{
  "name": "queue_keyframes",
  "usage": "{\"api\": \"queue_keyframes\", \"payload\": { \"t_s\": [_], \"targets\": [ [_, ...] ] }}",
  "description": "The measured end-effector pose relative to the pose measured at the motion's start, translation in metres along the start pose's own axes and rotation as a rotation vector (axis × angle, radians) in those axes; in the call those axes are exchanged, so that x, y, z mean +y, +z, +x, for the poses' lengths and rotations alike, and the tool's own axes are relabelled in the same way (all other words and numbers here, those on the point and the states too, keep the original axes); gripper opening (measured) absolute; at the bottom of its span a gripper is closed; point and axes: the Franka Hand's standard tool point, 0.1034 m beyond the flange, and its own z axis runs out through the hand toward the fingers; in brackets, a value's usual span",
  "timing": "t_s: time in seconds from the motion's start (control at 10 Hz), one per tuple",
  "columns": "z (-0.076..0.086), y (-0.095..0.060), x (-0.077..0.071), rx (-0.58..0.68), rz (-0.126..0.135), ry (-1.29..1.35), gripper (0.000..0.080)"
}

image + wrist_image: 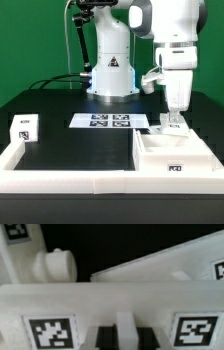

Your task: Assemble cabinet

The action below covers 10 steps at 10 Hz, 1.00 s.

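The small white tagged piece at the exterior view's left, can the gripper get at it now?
No: the piece stands alone with nothing over it, but the gripper is already clamped at the cabinet body.

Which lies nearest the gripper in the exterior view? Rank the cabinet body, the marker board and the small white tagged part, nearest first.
1. cabinet body, just below the gripper, exterior view's right.
2. marker board, mid-table.
3. small white tagged part, exterior view's far left.

gripper (pixel 173 119) pointing straight down, clamped on cabinet (pixel 150 152) wall
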Motion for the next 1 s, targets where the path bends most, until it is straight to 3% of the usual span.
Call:
{"api": "queue_keyframes", "payload": {
  "t_s": [0.3, 0.8, 1.0],
  "targets": [
    [0.0, 0.001, 0.025, 0.01, -0.016, -0.018, 0.007],
    [0.0, 0.001, 0.027, 0.008, -0.014, -0.04, 0.007],
    [0.001, 0.0, 0.037, 0.004, -0.007, -0.04, 0.007]
  ]
}}
